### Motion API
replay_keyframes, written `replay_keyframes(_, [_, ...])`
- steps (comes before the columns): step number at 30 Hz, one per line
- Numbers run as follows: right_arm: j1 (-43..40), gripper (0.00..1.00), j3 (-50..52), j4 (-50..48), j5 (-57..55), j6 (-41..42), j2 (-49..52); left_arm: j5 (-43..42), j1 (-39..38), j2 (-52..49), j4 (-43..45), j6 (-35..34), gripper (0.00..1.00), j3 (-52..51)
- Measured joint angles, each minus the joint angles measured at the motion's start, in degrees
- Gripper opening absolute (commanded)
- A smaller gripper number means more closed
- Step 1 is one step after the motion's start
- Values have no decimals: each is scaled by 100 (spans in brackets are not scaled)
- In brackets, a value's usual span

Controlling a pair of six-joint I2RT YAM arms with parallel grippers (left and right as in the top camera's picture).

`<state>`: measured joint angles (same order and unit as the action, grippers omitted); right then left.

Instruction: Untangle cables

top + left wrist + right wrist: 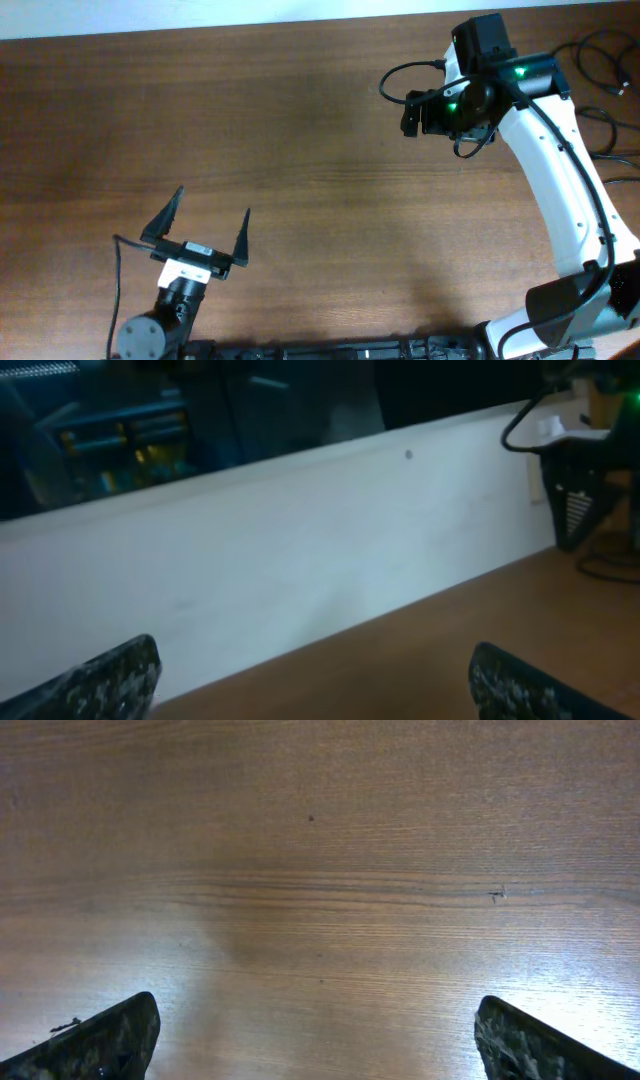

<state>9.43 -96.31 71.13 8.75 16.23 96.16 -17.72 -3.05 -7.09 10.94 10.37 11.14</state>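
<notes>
Looking across the wooden table, I see the left gripper at the near-left corner, its fingers spread wide with nothing between them. The right gripper points down at bare wood farther back, its jaws just as wide and empty. The cables lie in loose black loops at the far right edge, beyond the right arm and well apart from both grippers.

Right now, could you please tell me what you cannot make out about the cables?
Cables: overhead, cut off by the right edge, partly behind the right arm; knots and plugs too small to tell.
Left wrist view: dim and blurred, cables only partly in view at the right.
Right wrist view: only bare table.
</notes>
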Motion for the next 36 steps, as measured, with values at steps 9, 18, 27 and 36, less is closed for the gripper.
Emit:
replay_keyframes(9, [0, 99, 0, 0, 0, 2, 0, 26, 345, 605, 1034, -37, 99, -1040])
replay_keyframes(18, [0, 99, 0, 0, 0, -4, 0, 588, 511, 636, -831, -39, 99, -1056])
replay_keyframes(27, [0, 99, 0, 0, 0, 0, 0, 1506, 514, 636, -1508, -39, 99, -1056])
replay_keyframes(36, [0, 99, 0, 0, 0, -2, 0, 1670, 577, 636, -1523, -39, 99, -1056])
